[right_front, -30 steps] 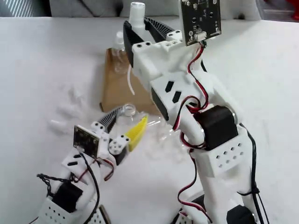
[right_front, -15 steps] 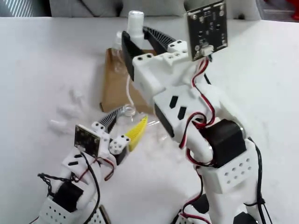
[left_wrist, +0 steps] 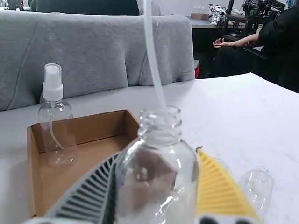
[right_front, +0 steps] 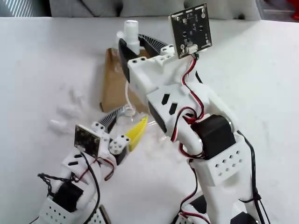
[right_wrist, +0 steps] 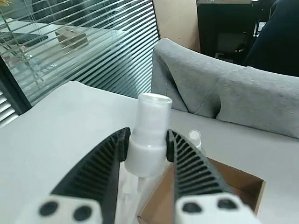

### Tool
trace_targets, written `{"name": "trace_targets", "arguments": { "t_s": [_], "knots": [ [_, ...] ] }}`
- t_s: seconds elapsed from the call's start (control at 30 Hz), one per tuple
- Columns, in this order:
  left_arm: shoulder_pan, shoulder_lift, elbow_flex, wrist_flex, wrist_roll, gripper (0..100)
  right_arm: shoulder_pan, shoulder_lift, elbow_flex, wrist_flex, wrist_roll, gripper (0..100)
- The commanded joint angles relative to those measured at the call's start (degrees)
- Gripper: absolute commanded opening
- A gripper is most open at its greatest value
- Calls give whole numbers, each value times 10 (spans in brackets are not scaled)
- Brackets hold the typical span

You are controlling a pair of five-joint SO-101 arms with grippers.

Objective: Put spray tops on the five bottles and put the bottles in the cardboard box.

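High view: the task is in its early part. One finished bottle (left_wrist: pixel 54 122), spray top on, stands upright in the far-left corner of the cardboard box (right_front: pixel 112 86), which sits mid-table. That makes one done, as far as the pictures show.

A second is in hand. The left gripper (right_front: pixel 126 122), at the near left, is clamped round the body of a clear bottle (left_wrist: pixel 156 168) and holds it upright, just on the near side of the box. Its neck is open. The right gripper (right_front: pixel 135 43) hangs above the box with its jaws closed on a spray top (right_wrist: pixel 150 112). The top's dip tube (left_wrist: pixel 152 60) runs down to the mouth of the held bottle. The tip looks to be at the neck or just inside it (I cannot tell how deep). The top itself sits well above the neck, so it is not yet seated.

After seating, that bottle has to go into the box. At least one bare bottle (left_wrist: pixel 254 184) lies on the table just right of the left gripper. Several loose spray tops (right_front: pixel 69 110) lie on the left. I cannot count all five bottles, but by my judgement most of the work remains.
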Motion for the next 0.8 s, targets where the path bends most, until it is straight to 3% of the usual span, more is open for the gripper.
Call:
{"name": "trace_targets", "arguments": {
  "t_s": [0.0, 0.27, 0.47, 0.77],
  "knots": [
    [-3, -7, -4, -18, -4, 20, -3, -15, 0, 3, -5, 17],
    [-4, -7, -4, -18, -4, 20, -4, -36, 86, 18, -5, 17],
    [-4, -7, 16, -46, -4, 20, -47, -116, 184, 15, -4, 17],
    [-9, -7, 25, -60, -4, 20, -58, -235, 391, -116, 0, 18]
  ]
}}
